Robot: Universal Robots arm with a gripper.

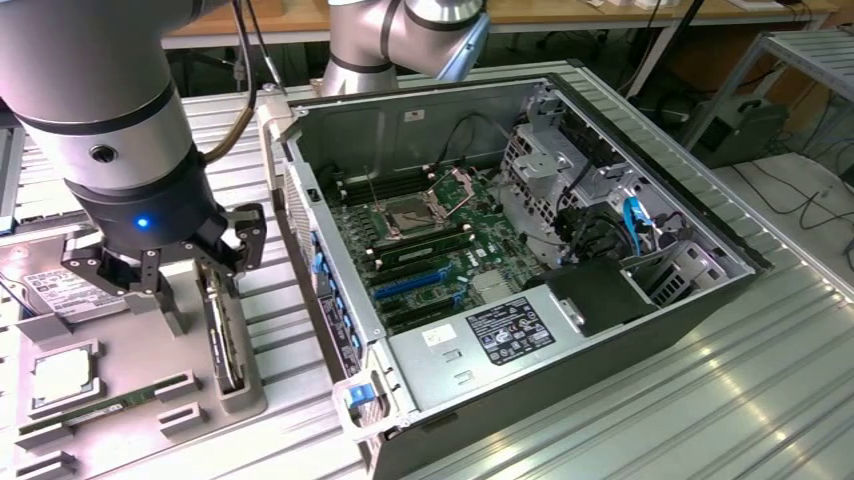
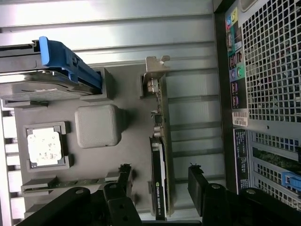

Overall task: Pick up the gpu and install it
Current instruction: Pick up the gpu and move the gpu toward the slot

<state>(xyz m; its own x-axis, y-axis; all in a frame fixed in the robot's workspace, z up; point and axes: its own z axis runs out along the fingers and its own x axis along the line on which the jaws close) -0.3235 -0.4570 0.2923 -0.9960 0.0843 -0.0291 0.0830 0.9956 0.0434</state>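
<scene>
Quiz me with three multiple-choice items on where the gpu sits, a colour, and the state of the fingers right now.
1. Where is the gpu?
A) seated in the motherboard
B) on edge in the grey tray
C) flat on the bench

2. The plastic rail on the hard drive is:
A) red
B) blue
C) yellow

3. The fingers are:
A) shut on the gpu
B) open, one on either side of the gpu
C) open over the hard drive

Answers: 1 B, it stands in a tray slot. 2 B, the rail is bright blue. 3 B, a gap shows between each finger and the card.
</scene>
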